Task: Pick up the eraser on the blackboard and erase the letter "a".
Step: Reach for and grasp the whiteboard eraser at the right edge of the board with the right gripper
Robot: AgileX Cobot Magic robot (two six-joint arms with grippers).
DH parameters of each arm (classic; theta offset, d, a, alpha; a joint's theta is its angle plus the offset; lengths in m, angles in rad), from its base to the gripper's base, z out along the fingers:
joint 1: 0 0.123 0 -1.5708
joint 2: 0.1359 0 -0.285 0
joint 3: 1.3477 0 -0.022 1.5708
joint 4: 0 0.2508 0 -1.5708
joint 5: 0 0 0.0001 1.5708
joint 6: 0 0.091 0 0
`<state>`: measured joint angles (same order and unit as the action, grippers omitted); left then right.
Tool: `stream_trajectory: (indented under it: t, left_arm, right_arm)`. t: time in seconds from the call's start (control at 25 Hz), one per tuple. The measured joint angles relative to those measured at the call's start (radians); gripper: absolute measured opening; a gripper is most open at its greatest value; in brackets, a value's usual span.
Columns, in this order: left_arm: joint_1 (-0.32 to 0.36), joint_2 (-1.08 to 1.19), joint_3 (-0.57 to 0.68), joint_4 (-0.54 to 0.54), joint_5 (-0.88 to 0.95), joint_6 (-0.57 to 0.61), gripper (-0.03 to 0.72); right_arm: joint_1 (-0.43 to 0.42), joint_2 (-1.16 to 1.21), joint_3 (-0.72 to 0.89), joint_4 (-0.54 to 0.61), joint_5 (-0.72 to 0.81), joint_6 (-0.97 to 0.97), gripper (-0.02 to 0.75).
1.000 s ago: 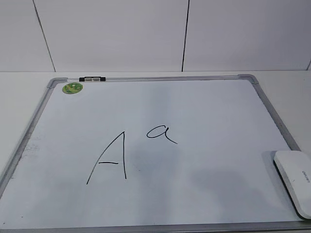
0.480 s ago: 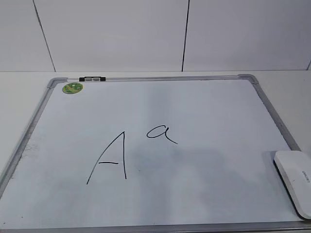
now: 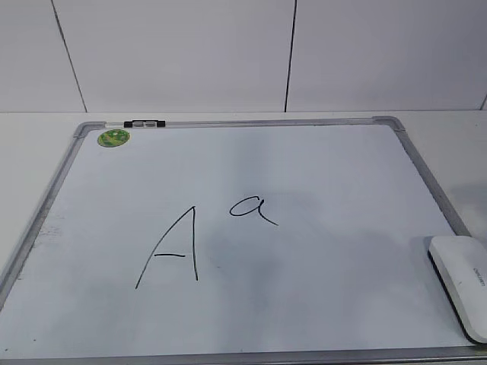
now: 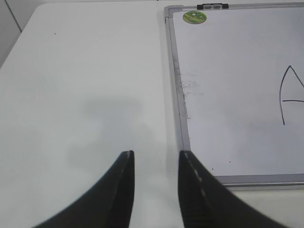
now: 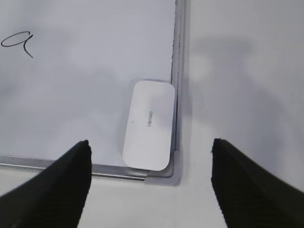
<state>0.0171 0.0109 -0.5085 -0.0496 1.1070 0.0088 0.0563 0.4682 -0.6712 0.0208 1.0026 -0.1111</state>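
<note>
Eraser [image 5: 147,124] looks light, stiff and glossy-slippery; pinch its long sides squarely. Your right claw [image 5: 149,183] hangs spread wide above it, empty.

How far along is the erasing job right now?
Nothing is finished yet. The letter "a" is intact on the blackboard. The eraser lies untouched in the board's corner. The right tool hangs open above it, so the pickup is being lined up. Grasping, carrying and wiping remain.
</note>
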Motion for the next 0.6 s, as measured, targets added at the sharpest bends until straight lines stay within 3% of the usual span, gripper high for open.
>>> stream_trajectory:
  t: [0.24, 0.6]
  left_arm:
    - [0.000, 0.000, 0.000, 0.000, 0.000, 0.000, 0.235]
    - [0.000, 0.000, 0.000, 0.000, 0.000, 0.000, 0.235]
  right_arm:
    - [0.000, 0.150, -0.102, 0.064, 0.100, 0.019, 0.670]
    - [0.000, 0.317, -0.109, 0.121, 0.146, 0.081, 0.679]
